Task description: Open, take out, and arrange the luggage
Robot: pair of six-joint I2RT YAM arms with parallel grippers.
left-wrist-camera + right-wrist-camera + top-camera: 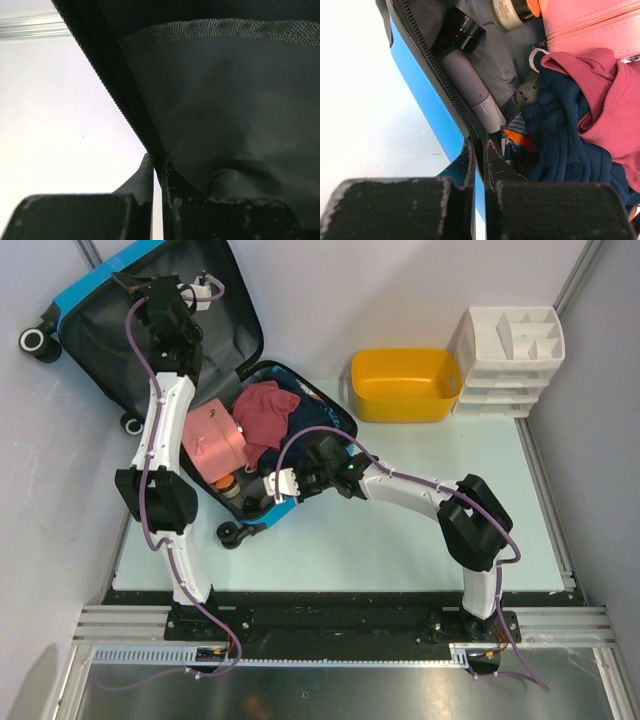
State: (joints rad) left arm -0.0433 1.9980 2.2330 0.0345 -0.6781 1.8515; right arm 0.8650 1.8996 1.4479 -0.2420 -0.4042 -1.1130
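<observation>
Already open, the bright-blue hard-shell suitcase (100, 340) lies far left; left gripper (159, 167) pinches its raised lid's rim, right gripper (479, 155) the packed half's near rim, clothes (560, 135) just beyond.

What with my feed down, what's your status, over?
Left pincer shut on luggage lid edge. Right pincer shut on base rim. Luggage open, pink pouch and clothes inside.

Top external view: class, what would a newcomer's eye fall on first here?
The bright-blue suitcase lying open at far left, its lower half stuffed with a pink pouch and crimson garment. The left fingers pinch its open lid's rim, the right fingers its lower rim. A yellow tub sits to its right.
</observation>
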